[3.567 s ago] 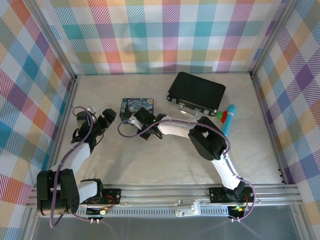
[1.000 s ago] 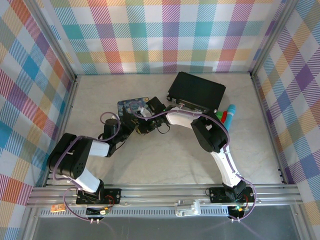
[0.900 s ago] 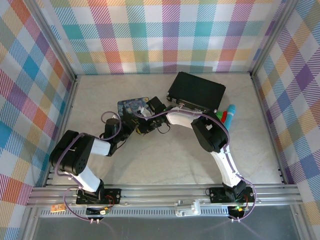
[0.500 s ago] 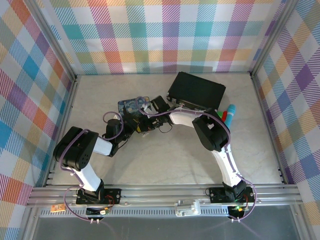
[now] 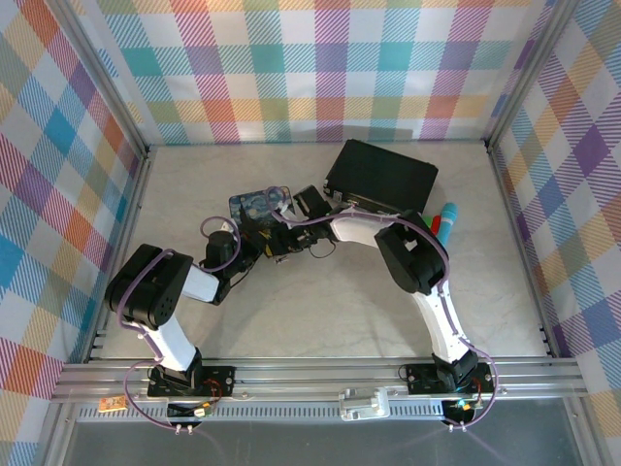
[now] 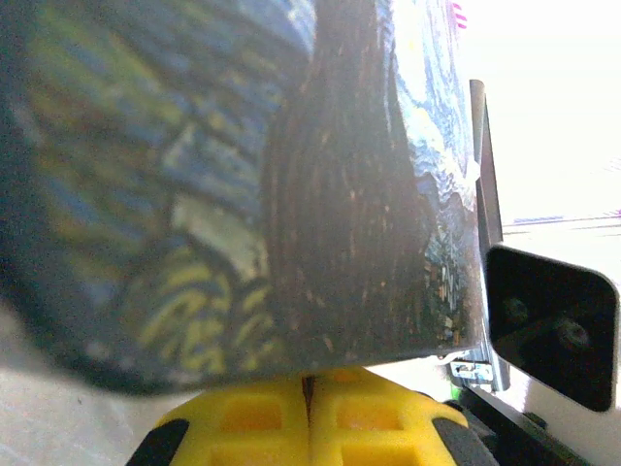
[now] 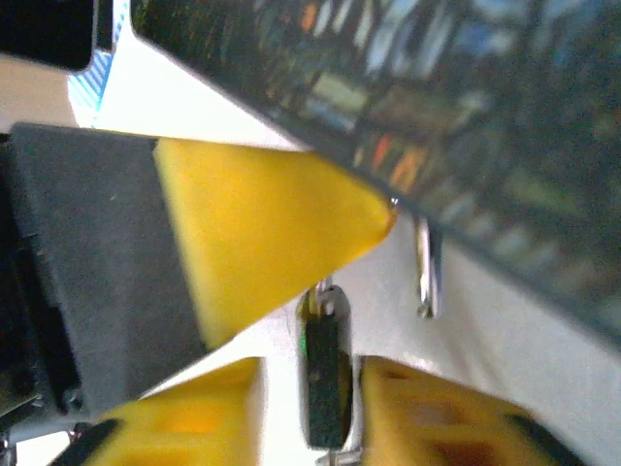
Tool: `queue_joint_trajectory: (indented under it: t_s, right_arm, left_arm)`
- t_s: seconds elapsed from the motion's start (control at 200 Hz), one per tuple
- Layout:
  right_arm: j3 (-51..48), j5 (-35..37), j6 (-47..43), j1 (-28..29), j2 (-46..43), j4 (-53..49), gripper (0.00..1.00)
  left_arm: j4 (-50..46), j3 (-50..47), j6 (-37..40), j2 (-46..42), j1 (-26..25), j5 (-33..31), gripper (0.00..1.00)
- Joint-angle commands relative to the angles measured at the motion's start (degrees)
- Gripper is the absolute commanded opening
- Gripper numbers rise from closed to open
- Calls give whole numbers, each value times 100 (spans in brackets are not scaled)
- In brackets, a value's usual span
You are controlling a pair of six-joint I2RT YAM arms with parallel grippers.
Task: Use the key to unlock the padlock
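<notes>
Right pincer [image 7: 311, 373] wider, padlock [image 7: 325, 390] between.

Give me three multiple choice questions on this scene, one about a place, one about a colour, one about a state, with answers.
1. Where does the black case lie from the painted tin? A left; B right; C on top.
2. On the left gripper, what colour are the pads? A red; B white; C yellow.
3. How do the left gripper's jaws stand? A shut; B wide open; C around the case.
Answers: B, the top view shows it right of the tin; C, the left wrist view shows yellow; A, the pads meet without a gap.
</notes>
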Motion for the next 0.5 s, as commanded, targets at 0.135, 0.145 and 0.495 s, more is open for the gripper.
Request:
queue_joint_trajectory:
  t_s: [0.135,0.145,0.495]
  right_arm:
    - [-693,1095,383,-78,-1401,-172,56]
    - [-704,1177,432,-88,-1430,-209,56]
    - [386,3263,1161,-223,-939,-601,68]
  left_arm:
    - [-83,-91,100,26,-34,-133,0]
    - [-87,-92,110,19,-34,-134,0]
    - [-66,-92,11,-57,-41,-286,0]
